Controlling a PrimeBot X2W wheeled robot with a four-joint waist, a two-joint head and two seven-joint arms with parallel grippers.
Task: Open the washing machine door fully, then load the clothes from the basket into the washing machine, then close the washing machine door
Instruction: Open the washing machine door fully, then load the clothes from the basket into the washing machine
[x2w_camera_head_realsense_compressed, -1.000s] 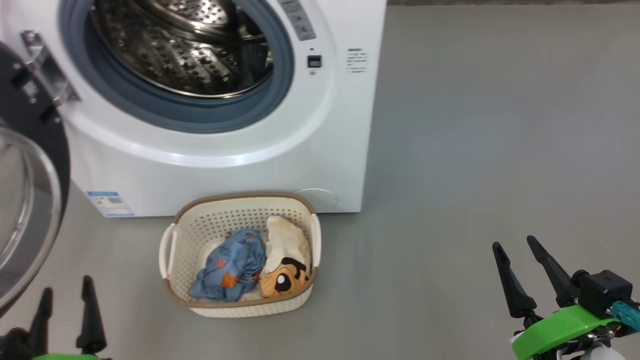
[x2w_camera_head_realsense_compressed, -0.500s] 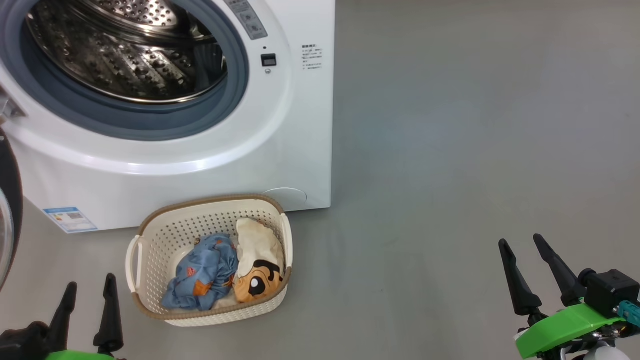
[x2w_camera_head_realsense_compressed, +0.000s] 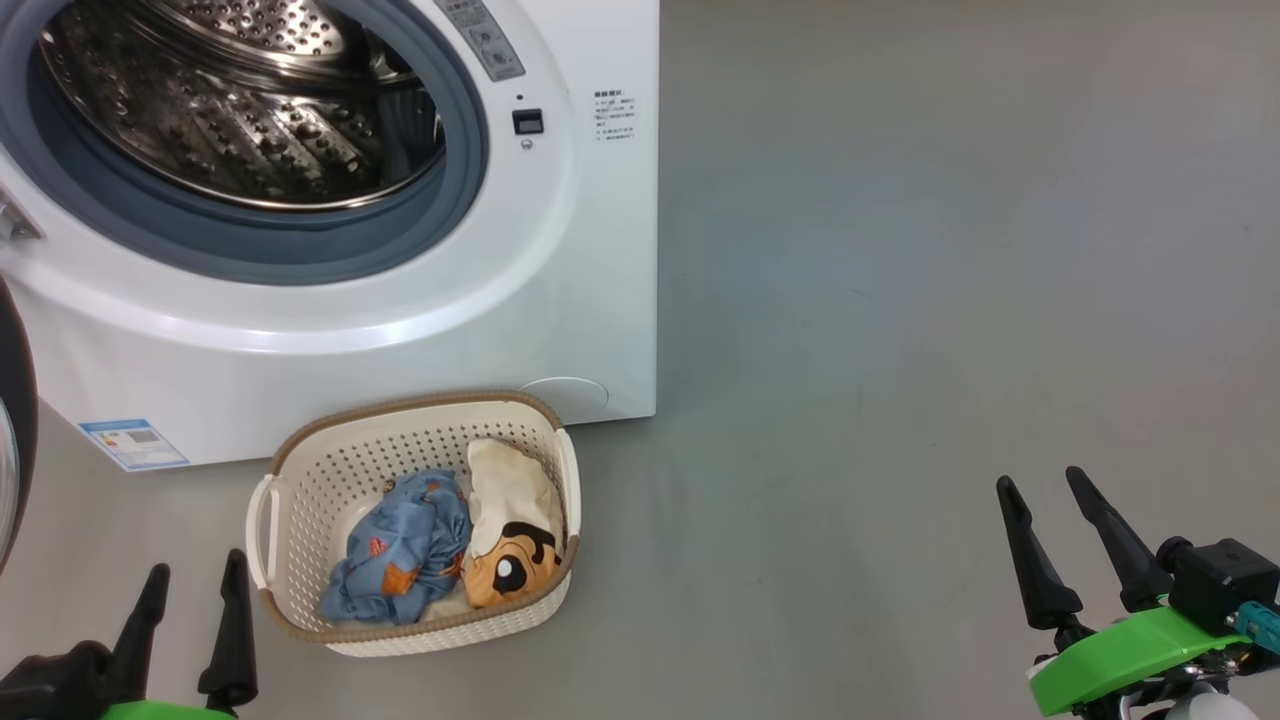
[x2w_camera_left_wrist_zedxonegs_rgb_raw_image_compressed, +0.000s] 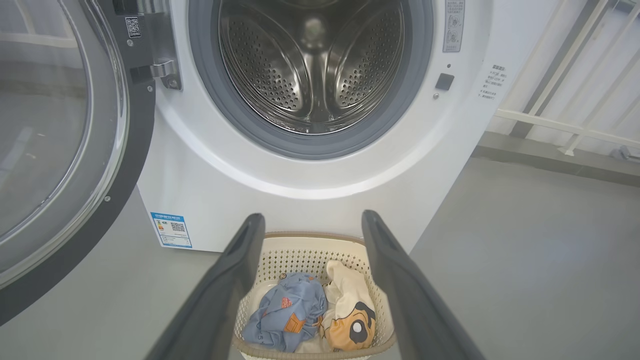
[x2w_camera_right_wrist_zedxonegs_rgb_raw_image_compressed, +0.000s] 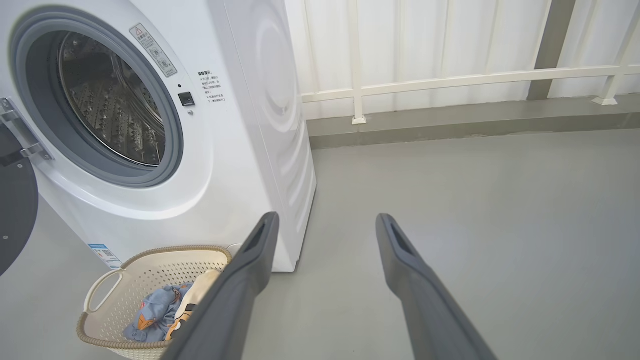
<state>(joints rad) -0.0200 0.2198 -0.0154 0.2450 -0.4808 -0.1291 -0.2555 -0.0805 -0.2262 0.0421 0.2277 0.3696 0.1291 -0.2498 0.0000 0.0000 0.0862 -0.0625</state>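
The white washing machine (x2w_camera_head_realsense_compressed: 560, 300) stands with its steel drum (x2w_camera_head_realsense_compressed: 230, 110) exposed. Its door (x2w_camera_left_wrist_zedxonegs_rgb_raw_image_compressed: 127, 150) hangs swung out to the left, showing a black rim and clear glass. On the floor in front sits the cream basket (x2w_camera_head_realsense_compressed: 300, 445), holding the blue garment (x2w_camera_head_realsense_compressed: 400, 550) and the cream cartoon-face garment (x2w_camera_head_realsense_compressed: 510, 530). My left gripper (x2w_camera_head_realsense_compressed: 198, 565) is open and empty, just left of the basket's handle. In the left wrist view, the left gripper (x2w_camera_left_wrist_zedxonegs_rgb_raw_image_compressed: 312, 216) points over the basket (x2w_camera_left_wrist_zedxonegs_rgb_raw_image_compressed: 310, 239). My right gripper (x2w_camera_head_realsense_compressed: 1040, 480) is open and empty, far right over bare floor.
Grey floor (x2w_camera_head_realsense_compressed: 900, 300) stretches to the right of the machine. In the right wrist view a white railing (x2w_camera_right_wrist_zedxonegs_rgb_raw_image_compressed: 450, 80) and a low kerb run along the wall behind. A blue label (x2w_camera_head_realsense_compressed: 133, 443) marks the machine's lower left corner.
The head camera has shifted, sliding the machine and basket leftward and the door nearly out of view. My left gripper now stands nearer the basket's left handle. Both grippers stay open.
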